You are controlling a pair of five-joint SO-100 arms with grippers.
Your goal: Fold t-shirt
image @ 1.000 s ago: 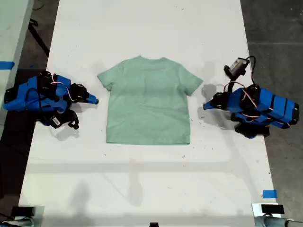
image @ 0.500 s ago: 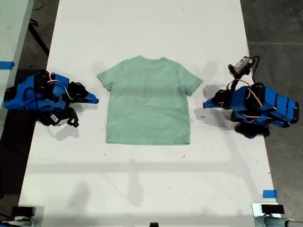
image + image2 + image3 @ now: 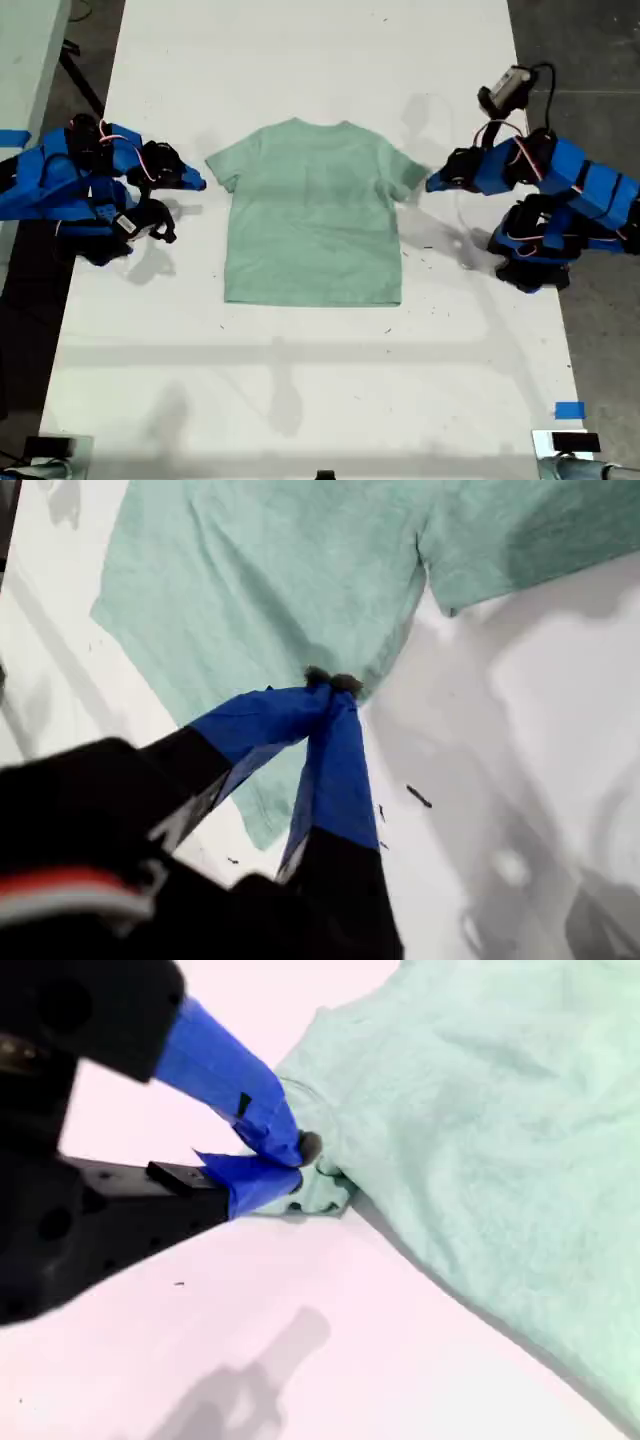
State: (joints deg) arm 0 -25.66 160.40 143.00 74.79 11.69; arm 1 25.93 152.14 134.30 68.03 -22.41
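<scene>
Reaching in from both sides of the desk (image 3: 300,400), the first gripper (image 3: 432,184) and second gripper (image 3: 200,183) are arriving at the t-shirt (image 3: 312,215) sleeves to begin folding, first jaws closed and empty, second jaws' grip impossible to tell.

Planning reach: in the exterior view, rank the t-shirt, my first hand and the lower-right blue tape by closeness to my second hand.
1. The t-shirt: its sleeve is beside my second hand, exterior view's left.
2. my first hand: across the shirt, exterior view's right.
3. The blue tape: exterior view's lower right corner.

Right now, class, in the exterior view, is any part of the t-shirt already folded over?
No: the t-shirt lies spread flat on the white table, both sleeves out.
</scene>
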